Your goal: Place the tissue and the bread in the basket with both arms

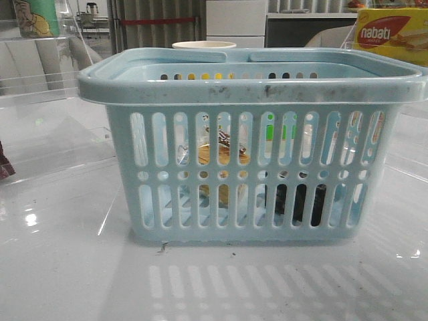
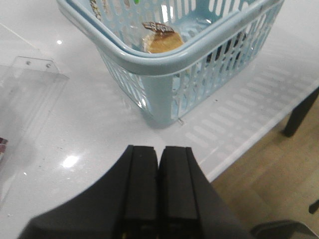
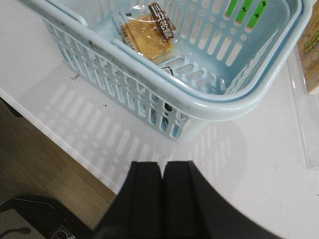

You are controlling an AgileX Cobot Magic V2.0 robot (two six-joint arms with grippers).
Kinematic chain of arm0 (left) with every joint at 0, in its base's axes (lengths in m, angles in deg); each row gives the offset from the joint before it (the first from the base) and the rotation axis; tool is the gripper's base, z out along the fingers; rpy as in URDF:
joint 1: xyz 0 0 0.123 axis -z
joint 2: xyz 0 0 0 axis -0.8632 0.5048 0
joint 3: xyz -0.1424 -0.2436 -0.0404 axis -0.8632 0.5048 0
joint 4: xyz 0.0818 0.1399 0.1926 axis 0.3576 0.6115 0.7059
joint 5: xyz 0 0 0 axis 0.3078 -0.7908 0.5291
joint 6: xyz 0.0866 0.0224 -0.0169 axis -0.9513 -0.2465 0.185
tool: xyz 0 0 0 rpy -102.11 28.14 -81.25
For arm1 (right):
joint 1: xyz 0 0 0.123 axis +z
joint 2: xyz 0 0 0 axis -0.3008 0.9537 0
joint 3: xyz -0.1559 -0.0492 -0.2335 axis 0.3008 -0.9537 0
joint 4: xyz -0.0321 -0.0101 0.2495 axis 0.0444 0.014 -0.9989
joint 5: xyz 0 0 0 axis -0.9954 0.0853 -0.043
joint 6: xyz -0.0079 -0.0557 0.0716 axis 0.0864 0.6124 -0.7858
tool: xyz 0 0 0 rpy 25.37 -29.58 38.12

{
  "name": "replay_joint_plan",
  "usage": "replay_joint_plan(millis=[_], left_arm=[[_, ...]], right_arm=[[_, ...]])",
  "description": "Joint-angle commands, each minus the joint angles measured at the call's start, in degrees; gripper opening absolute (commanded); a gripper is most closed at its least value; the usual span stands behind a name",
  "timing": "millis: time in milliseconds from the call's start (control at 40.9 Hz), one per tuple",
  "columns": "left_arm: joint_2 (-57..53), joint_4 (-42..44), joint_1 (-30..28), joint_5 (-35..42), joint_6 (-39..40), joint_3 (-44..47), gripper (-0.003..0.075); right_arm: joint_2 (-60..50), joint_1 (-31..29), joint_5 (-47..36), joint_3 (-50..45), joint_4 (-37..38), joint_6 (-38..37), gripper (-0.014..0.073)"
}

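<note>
The light-blue basket (image 1: 254, 83) stands in the middle of the white table. Inside it, the bread (image 1: 224, 157) shows through the slots as a golden slab in clear wrap, lying on the basket floor (image 3: 149, 35) (image 2: 162, 42). The tissue (image 1: 297, 204) is a low black pack behind the front slots, right of the bread; the left wrist view catches it dark through the side wall (image 2: 234, 45). My left gripper (image 2: 159, 149) is shut and empty over the table, short of the basket's corner (image 2: 159, 99). My right gripper (image 3: 163, 164) is shut and empty, short of the basket's rim (image 3: 199, 107). Neither gripper appears in the front view.
A yellow-red nabati box (image 1: 391, 33) stands at the back right, and its edge shows in the right wrist view (image 3: 310, 55). A clear acrylic stand (image 2: 30, 94) lies left of the basket. A cup (image 1: 204, 45) sits behind the basket. The table's edge (image 2: 259, 134) drops to a wooden floor.
</note>
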Motion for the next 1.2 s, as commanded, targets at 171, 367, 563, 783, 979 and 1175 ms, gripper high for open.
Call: replay_joint_plan(millis=[171, 367, 563, 783, 979, 1175], left_arm=[[-12.9, -0.1, -11.9, 17.5, 0.5, 7.2, 0.0091], [-24.6, -0.1, -20.5, 34.1, 0.5, 22.4, 0.0091], [-32.7, -0.7, -26.1, 44.2, 0.5, 35.2, 0.0091], [-34.2, -2.1, -28.9, 48.3, 0.5, 40.4, 0.0091], [-34.2, -2.1, -29.6, 48.5, 0.5, 40.5, 0.0091], [-34.1, -2.1, -28.3, 48.5, 0.5, 40.5, 0.0091]], right_arm=[[0.0, 0.0, -3.7, 1.6, 0.1, 0.4, 0.0057], [0.0, 0.0, -3.7, 1.6, 0.1, 0.4, 0.0057], [0.0, 0.0, -3.7, 1.6, 0.1, 0.4, 0.0057], [0.0, 0.0, -3.7, 1.6, 0.1, 0.4, 0.0057], [0.0, 0.0, -3.7, 1.6, 0.1, 0.4, 0.0057], [0.0, 0.0, -3.7, 1.6, 0.1, 0.4, 0.0057]])
